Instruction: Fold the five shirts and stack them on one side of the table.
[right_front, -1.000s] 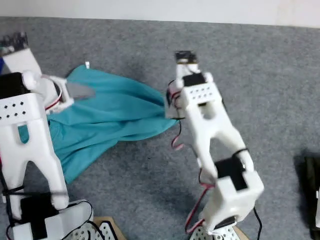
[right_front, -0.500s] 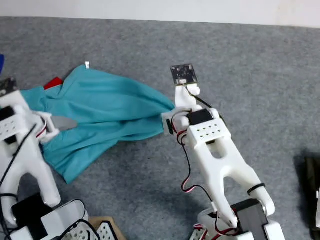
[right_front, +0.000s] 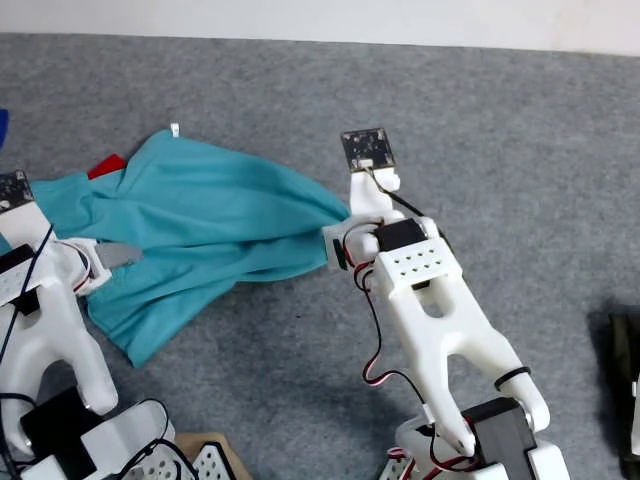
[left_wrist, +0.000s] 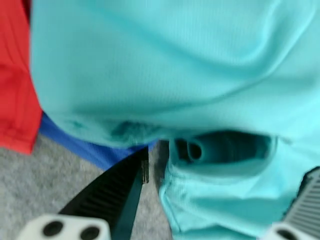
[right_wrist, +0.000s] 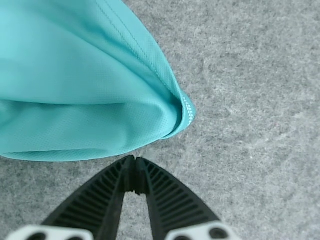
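The teal shirt (right_front: 210, 220) lies rumpled on the grey worktop (right_front: 520, 130) (a red shirt (right_front: 106, 165) shows at its edge). The left fingers (left_wrist: 120, 192) are spread wide over a fold. The right fingers (right_wrist: 112, 192) are pressed together, empty, just beside its hem.

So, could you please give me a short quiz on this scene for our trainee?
1. True or false: the right tool is shut with no cloth in it.
2. What shows past the teal shirt's edge by the left tool? A red cloth and blue cloth; B yellow cloth; C a towel.
3. Fill in: the left tool's jaws stand ___.
Key: 1 true; 2 A; 3 open.
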